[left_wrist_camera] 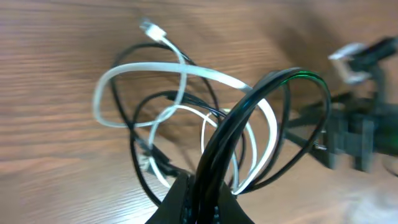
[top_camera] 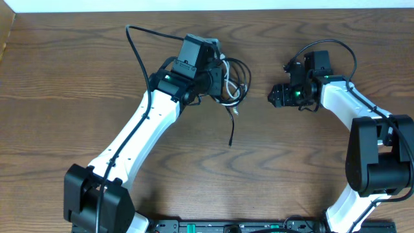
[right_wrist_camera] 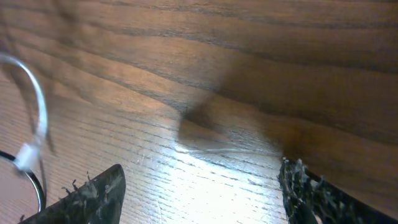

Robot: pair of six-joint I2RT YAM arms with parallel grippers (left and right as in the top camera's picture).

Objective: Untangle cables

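Observation:
A tangle of thin cables (top_camera: 234,81) hangs above the wooden table near the top centre: a white cable (left_wrist_camera: 180,74) looped through black cables (left_wrist_camera: 273,93). One black end (top_camera: 231,133) trails toward the front. My left gripper (top_camera: 217,81) is shut on a bundle of black cable strands (left_wrist_camera: 217,162) and holds them above the table. My right gripper (top_camera: 274,97) is open and empty, just right of the tangle; its two fingers (right_wrist_camera: 199,193) frame bare wood, with a white cable loop (right_wrist_camera: 31,124) at the left edge.
Thicker black cords (top_camera: 139,48) run from the arms. The right arm's base (top_camera: 378,162) stands at the right, the left arm's base (top_camera: 97,200) at the front left. The table's far edge (top_camera: 207,8) lies just behind the tangle.

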